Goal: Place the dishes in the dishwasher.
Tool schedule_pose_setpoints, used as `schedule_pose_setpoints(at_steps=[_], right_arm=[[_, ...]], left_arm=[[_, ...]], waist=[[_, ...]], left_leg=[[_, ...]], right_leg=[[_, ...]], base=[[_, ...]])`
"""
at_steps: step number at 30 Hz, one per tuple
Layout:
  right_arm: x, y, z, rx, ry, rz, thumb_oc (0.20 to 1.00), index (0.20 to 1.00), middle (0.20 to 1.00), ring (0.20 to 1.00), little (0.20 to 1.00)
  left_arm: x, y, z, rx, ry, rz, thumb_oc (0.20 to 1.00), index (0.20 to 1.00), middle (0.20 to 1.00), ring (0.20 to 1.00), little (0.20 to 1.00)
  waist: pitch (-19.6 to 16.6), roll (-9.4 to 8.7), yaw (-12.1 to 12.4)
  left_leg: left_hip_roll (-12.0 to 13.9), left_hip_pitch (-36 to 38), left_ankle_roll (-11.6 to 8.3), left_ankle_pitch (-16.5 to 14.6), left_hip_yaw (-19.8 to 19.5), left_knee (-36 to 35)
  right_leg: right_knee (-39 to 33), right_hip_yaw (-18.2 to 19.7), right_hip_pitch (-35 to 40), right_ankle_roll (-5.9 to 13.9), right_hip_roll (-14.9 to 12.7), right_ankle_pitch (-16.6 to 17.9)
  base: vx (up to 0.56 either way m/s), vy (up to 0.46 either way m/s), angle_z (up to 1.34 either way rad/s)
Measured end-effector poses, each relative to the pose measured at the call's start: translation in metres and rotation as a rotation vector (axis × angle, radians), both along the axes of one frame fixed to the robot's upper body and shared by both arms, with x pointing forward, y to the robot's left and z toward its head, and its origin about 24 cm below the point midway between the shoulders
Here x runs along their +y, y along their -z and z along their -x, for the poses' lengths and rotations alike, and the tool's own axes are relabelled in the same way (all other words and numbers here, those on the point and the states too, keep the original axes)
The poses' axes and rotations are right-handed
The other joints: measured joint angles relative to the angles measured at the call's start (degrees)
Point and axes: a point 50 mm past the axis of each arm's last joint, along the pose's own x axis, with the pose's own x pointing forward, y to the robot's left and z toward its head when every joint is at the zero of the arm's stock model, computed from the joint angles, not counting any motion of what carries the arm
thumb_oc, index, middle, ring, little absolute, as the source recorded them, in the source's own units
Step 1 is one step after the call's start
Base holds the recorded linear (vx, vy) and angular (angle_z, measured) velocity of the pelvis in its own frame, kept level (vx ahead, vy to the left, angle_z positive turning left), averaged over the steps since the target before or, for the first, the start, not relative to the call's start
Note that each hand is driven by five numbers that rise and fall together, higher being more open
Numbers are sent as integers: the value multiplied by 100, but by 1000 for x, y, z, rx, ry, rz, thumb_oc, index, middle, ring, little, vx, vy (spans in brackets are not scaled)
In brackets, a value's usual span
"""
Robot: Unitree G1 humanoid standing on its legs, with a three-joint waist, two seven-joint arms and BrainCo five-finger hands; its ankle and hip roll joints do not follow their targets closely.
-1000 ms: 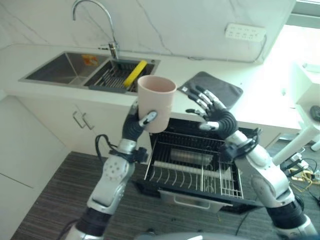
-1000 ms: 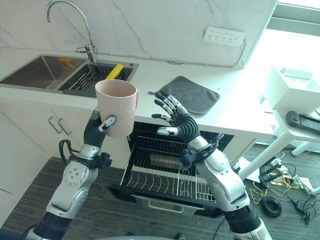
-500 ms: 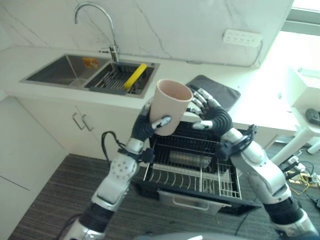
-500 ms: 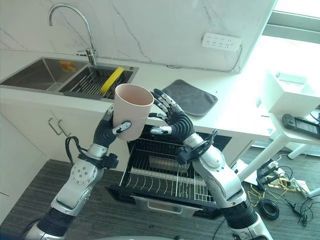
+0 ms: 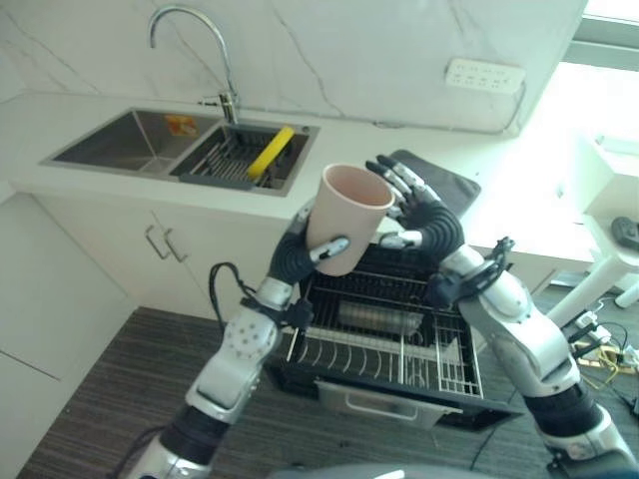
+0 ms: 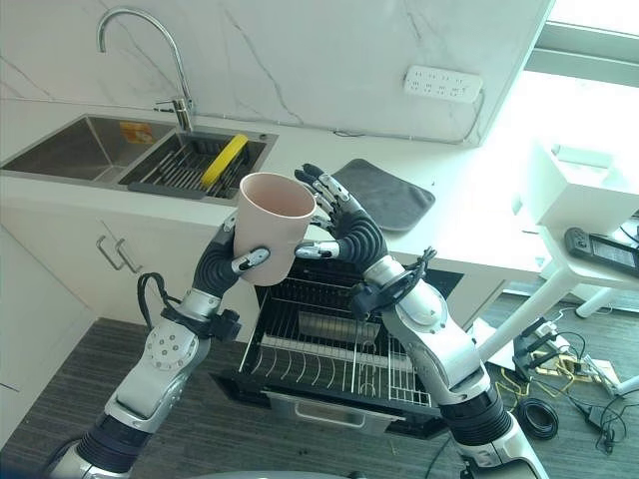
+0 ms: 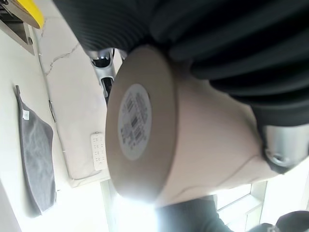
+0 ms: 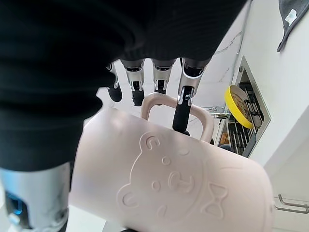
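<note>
Cup: I am holding the pink cup (image 6: 275,222) in my left hand (image 6: 228,261), fingers curled round it, above the dishwasher rack (image 6: 339,344);
Right hand (image 6: 344,232): fingers spread, touching the cup's handle side;
Care: I am judging a firm second grip necessary before releasing.
</note>
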Motion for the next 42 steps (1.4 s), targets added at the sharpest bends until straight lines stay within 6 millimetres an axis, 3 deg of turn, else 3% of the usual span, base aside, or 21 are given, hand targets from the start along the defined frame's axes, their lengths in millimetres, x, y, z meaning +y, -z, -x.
schedule_pose_setpoints(at_steps=[42], right_arm=[[-13,14,-9,-5,26,207,1000,1000,1000,1000,1000]], left_arm=[[0,7,0,73,204,-147,200,200,200,200,200]], waist=[[-25,121,1]], left_leg=[[-2,-5,0,0,10,-2]], right_leg=[[-1,10,-6,1,-4,-1]], base=[[0,0,0]])
